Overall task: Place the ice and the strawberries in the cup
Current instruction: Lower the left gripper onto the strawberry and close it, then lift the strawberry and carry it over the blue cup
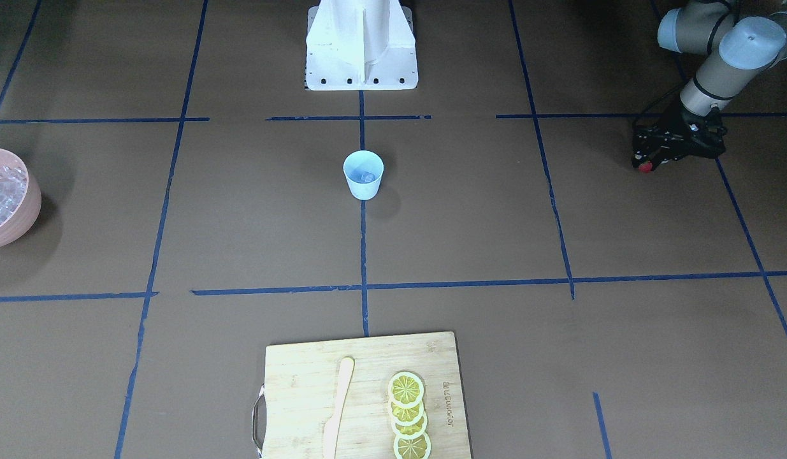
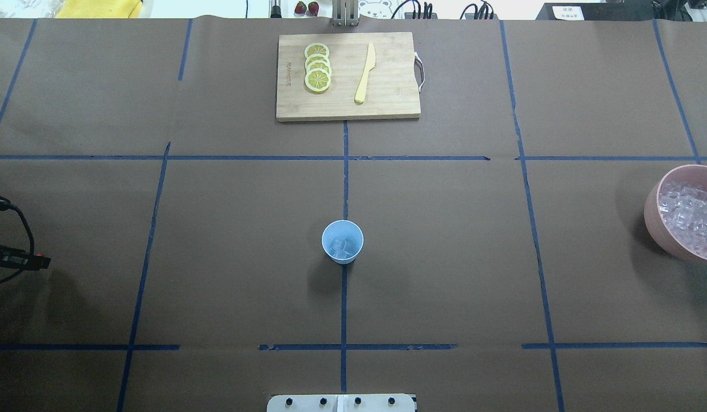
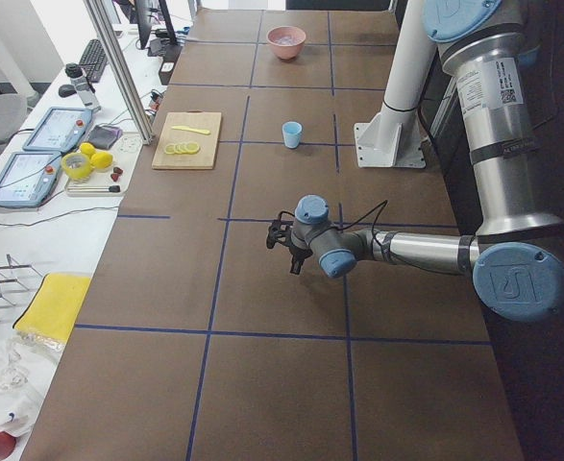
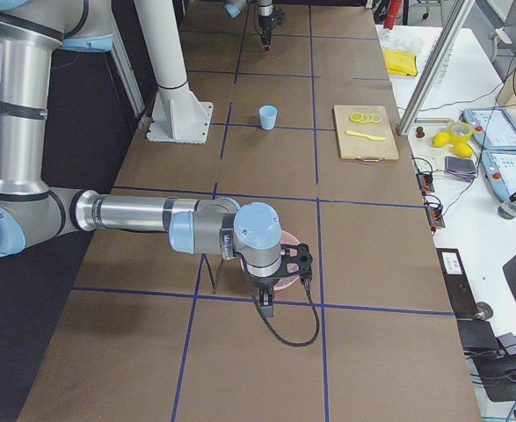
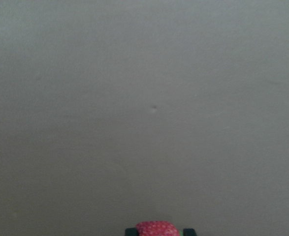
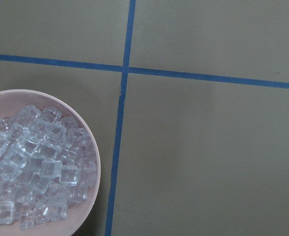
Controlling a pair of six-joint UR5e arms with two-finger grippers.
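Red fruit clamped tight: the left pincer (image 1: 645,166) grips the strawberry (image 5: 157,229) low over bare table. The cup (image 1: 363,175), with ice (image 2: 342,247) in it, stands well away from it toward the table's middle. The carry is best made level, releasing only once directly above the rim. The right pincer (image 4: 265,303) hangs beside the pink bowl (image 6: 96,162); it is wide open.

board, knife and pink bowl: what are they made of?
Rectangular light cutting board: likely bamboo, matte, visible grain strips. Pale yellow knife: looks wooden or plastic, matte; can't tell. Round pink bowl: probably plastic, smooth satin wall.
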